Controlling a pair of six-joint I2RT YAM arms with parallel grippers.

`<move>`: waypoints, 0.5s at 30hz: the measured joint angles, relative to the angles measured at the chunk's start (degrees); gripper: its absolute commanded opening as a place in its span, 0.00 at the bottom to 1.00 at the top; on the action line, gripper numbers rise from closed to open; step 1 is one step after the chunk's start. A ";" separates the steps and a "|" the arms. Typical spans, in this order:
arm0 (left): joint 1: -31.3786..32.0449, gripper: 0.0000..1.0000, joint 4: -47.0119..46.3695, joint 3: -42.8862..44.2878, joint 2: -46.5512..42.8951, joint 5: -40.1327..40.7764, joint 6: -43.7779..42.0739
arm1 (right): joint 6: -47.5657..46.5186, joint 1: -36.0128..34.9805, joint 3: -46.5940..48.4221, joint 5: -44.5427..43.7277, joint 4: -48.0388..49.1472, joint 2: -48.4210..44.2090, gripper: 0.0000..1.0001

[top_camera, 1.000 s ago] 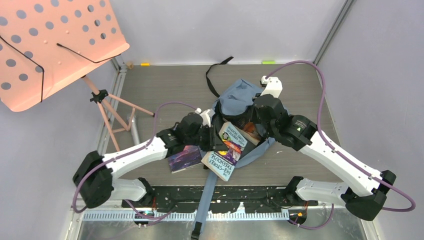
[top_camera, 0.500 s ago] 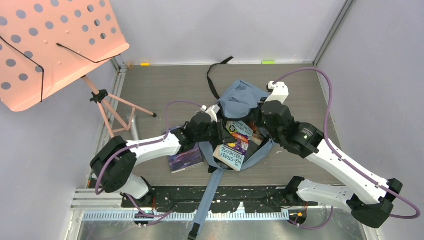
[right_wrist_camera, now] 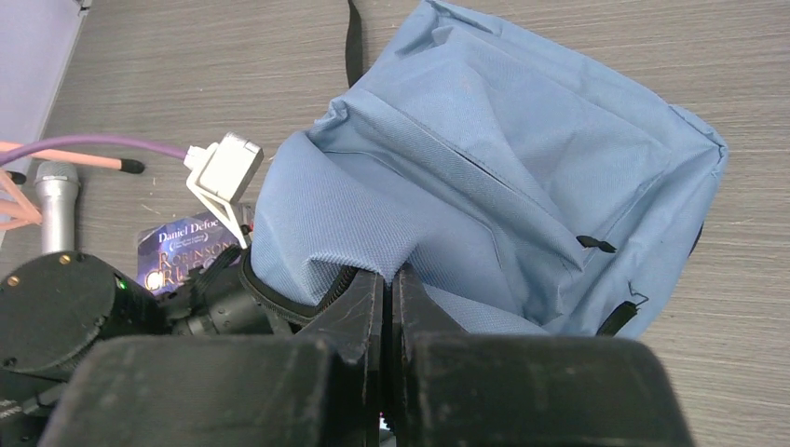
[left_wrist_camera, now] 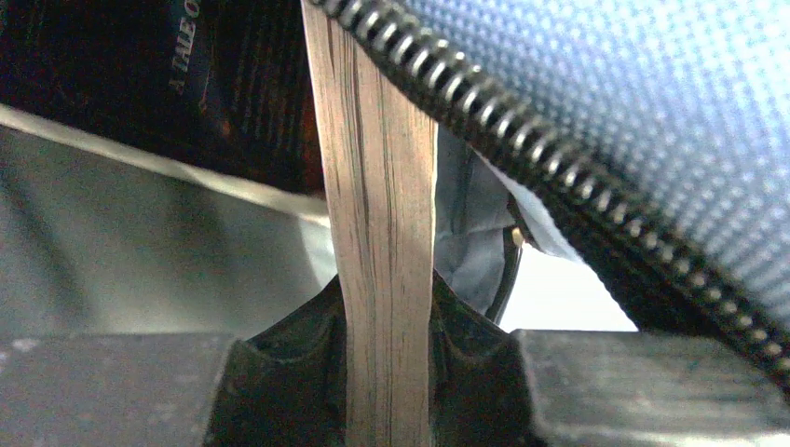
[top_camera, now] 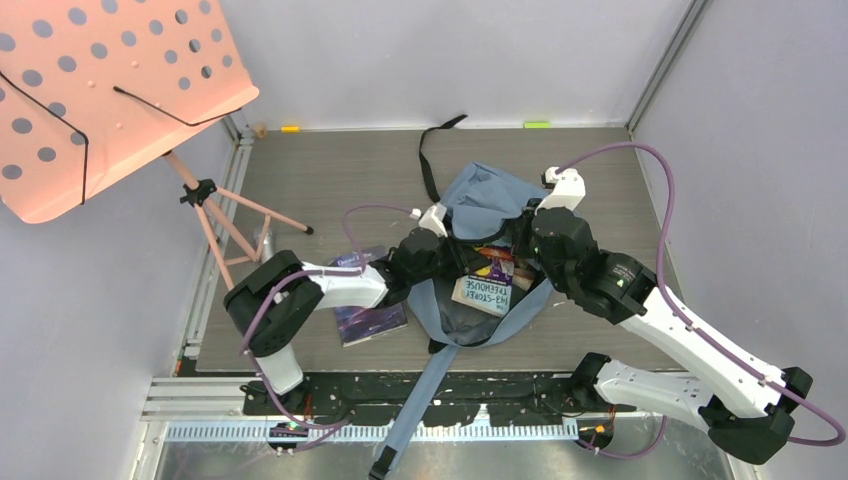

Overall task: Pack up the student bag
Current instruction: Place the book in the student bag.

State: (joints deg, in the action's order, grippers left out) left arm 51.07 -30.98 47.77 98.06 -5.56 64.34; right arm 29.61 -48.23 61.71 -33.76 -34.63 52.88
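Now my left tool (left_wrist_camera: 387, 358) is clamped on the book (left_wrist_camera: 377, 186), its length pointing straight ahead into the open bag (right_wrist_camera: 522, 158); my right tool (right_wrist_camera: 389, 307) pinches its rim, holding it up.

Purple book cover (right_wrist_camera: 182, 250), left of the student bag (right_wrist_camera: 522, 186): I read "Daniel Defoe" over "ROBINSON CRU", the rest hidden. White-and-purple book (top_camera: 483, 292) in the bag's mouth: "STOREY TREEHOUSE". Dark spine (left_wrist_camera: 186, 56), left wrist view: white letters, "A TALE O".
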 measured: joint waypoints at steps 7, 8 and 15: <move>2.36 0.00 -11.76 -0.22 6.78 10.78 2.82 | 0.52 0.04 -0.02 0.26 0.76 0.11 0.01; 2.60 0.00 -13.20 -0.22 8.07 12.15 3.04 | 0.55 0.04 -0.02 0.28 0.79 0.22 0.01; 3.28 0.32 -17.46 -0.22 11.43 15.76 2.78 | 0.70 0.04 -0.04 0.42 1.20 1.01 0.01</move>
State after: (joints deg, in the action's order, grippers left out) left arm 54.35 -48.45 47.55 109.49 10.20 67.11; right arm 30.30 -48.18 61.67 -33.34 -33.43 53.89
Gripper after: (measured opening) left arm 0.251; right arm 0.052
